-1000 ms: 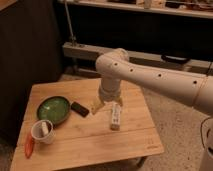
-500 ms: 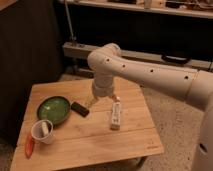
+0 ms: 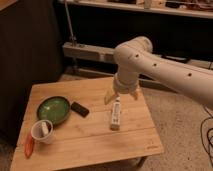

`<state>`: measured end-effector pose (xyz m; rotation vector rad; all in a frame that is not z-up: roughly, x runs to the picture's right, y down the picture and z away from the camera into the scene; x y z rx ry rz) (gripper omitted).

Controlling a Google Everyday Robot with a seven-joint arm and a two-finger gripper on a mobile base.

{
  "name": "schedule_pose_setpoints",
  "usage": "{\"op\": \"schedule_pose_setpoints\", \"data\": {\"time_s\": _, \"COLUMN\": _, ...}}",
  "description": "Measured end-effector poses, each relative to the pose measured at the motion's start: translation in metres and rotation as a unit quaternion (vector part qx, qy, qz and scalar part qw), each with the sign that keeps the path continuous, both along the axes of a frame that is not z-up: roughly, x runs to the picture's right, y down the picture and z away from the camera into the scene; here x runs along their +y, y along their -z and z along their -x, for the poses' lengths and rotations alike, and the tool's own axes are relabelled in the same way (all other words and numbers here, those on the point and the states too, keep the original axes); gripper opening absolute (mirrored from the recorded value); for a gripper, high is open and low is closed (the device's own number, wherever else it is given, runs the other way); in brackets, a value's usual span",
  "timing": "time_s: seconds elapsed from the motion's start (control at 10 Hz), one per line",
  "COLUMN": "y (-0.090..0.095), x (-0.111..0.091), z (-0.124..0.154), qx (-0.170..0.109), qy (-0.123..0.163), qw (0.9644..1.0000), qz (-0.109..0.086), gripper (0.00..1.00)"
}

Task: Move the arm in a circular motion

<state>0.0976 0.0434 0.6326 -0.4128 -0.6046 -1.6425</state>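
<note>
On the light wooden table (image 3: 95,145), a white cup (image 3: 40,136) sits at 8 o'clock from centre, a round green plate (image 3: 53,109) at 10 o'clock and a long white bar-shaped object (image 3: 115,115) at 2 o'clock. Over the bar's far end hangs the pale-fingered gripper (image 3: 121,97), fingers spread and gripping nothing. Behind it, the thick white tubular arm (image 3: 165,72) rises to a rounded elbow and exits at 3 o'clock.

Legible text: none, with no readable lettering on the arm (image 3: 165,70), on its gripper (image 3: 122,96) hanging fingers apart above the wooden table (image 3: 90,145), or on the white object (image 3: 115,114) lying there.
</note>
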Motion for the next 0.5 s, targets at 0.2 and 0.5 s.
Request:
{"op": "schedule_pose_setpoints", "data": {"time_s": 0.2, "y": 0.015, "x": 0.004, "z": -0.029, "qx": 0.038, "qy": -0.005, "qw": 0.9992, "qz": 0.007, "gripper": 0.8}}
{"op": "schedule_pose_setpoints", "data": {"time_s": 0.5, "y": 0.039, "x": 0.026, "z": -0.043, "qx": 0.083, "qy": -0.013, "qw": 0.9955, "qz": 0.044, "gripper": 0.8}}
